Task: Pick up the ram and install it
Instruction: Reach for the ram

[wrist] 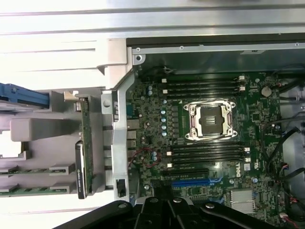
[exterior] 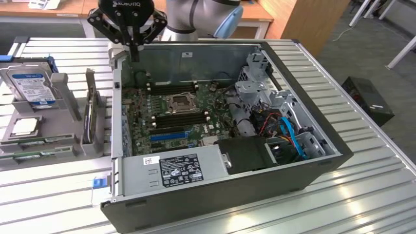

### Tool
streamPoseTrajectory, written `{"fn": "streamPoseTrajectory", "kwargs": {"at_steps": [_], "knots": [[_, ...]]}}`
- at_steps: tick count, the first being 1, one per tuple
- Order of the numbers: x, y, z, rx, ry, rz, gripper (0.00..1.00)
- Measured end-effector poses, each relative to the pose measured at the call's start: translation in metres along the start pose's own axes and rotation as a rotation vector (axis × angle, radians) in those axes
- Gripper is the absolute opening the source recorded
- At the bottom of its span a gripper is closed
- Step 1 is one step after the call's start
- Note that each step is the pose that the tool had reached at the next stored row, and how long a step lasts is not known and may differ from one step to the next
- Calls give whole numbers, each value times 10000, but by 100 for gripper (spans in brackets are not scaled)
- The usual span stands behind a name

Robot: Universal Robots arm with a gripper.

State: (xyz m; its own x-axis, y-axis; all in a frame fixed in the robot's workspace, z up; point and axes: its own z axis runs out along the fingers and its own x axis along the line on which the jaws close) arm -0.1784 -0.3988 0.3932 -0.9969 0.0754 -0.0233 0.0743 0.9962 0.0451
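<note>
The ram (wrist: pixel 24 191) lies flat in the grey holder (exterior: pixel 65 146) at the exterior view's left, long axis running across that view. My pincer (exterior: pixel 134 54), closed and empty, hangs over the computer case's (exterior: pixel 260 165) rear corner, so the ram sits well apart, down-left of it.

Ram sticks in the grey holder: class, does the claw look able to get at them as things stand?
Probably yes: the ram sticks lie uncovered in the grey holder, outside the computer case, and the claw hangs free above the case's edge, shut and empty.
</note>
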Motion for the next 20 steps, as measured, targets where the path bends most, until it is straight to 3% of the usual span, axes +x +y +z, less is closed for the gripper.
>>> {"fn": "streamPoseTrajectory", "kwargs": {"at_steps": [20], "knots": [[400, -30, -9, -1, -1, 0, 10]]}}
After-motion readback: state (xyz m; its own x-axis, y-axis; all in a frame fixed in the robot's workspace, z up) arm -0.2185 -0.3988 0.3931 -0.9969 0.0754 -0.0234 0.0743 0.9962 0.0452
